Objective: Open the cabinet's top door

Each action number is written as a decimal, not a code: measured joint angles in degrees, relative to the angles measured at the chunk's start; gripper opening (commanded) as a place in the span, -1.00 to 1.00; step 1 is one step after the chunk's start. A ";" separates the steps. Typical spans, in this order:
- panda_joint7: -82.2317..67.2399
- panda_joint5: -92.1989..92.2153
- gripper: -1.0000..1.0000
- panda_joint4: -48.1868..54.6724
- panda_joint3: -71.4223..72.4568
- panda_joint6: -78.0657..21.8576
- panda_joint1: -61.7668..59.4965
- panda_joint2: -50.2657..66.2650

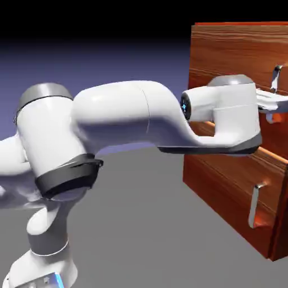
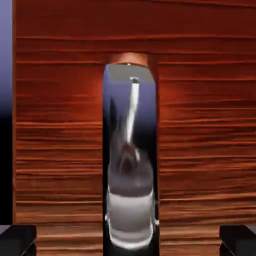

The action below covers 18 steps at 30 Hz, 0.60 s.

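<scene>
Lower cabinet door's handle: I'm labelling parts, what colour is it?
Silver, best seen in the exterior view.

In the hand view we see free room on both sides of the upright silver handle (image 2: 130,165), between it and each finger tip (image 2: 17,241). The handle stands in the way of any sideways pass across the middle. Behind it, the wooden door (image 2: 210,125) blocks us from going deeper. Beyond the door's edge, at that view's left, we have an open strip. In the exterior view, the lower handle (image 1: 255,205) juts out below the arm (image 1: 118,115).
</scene>
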 measured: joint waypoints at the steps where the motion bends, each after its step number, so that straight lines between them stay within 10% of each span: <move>1: 0.00 0.00 -1.00 0.00 0.00 0.00 0.00 0.00; 18: -0.52 12.22 -1.00 -30.85 28.02 -18.59 -35.31 -0.46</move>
